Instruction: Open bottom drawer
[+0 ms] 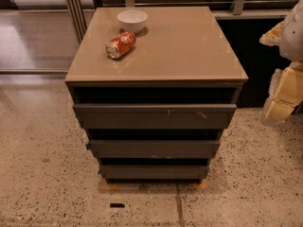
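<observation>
a: we start with the speckled floor [38, 174], pale stone with dark flecks, which fills the lower part of the view.

b: on it stands the cabinet [189, 46], with a smooth tan top and three dark grey fronts stacked below.

a: we see the widest drawer [142, 116] uppermost, with pale scratch marks near its upper edge. the middle drawer [154, 148] lies under it, across a dark gap.

b: then the bottom drawer [154, 172], lowest of the three, just above the floor. its front is plain and flat and does not stick out past the middle front. we see only that front.

a: the gripper [283, 96] hangs at the right edge of the view, pale and yellowish and partly cut off. it is off to the cabinet's right, well apart from the bottom drawer and touching nothing we can see.

b: apart or together? its fingers are apart.

a: on the top, toward the back left, sits a white bowl [132, 20], upright.

b: just in front of it lies an orange can [120, 45] on its side, near the bowl.

a: smallest is a dark mark [117, 205] on the floor in front of the cabinet.
</observation>
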Action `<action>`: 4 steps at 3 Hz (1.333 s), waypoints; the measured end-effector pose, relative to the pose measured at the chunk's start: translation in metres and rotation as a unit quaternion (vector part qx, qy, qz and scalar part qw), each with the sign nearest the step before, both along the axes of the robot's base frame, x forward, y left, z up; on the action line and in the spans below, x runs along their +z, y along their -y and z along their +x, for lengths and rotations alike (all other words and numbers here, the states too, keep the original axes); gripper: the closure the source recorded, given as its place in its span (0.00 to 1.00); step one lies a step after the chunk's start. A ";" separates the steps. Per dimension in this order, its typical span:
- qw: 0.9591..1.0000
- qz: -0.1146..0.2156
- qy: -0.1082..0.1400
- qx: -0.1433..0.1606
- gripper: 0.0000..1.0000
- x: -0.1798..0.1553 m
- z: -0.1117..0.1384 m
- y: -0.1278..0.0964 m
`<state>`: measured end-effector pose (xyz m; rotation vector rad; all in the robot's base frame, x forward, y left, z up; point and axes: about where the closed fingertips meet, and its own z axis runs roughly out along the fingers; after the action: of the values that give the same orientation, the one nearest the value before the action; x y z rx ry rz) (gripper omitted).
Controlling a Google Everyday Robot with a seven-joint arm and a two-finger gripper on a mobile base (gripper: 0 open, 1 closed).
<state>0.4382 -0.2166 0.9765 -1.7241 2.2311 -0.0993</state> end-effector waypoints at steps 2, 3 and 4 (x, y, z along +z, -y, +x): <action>1.000 0.019 0.023 -0.008 0.00 -0.007 0.002 0.003; 0.994 0.099 0.005 -0.051 0.00 -0.078 -0.004 0.016; 0.979 0.182 -0.021 -0.094 0.00 -0.167 0.012 0.018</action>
<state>0.4501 -0.2348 0.8091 -1.3337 2.2647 0.2880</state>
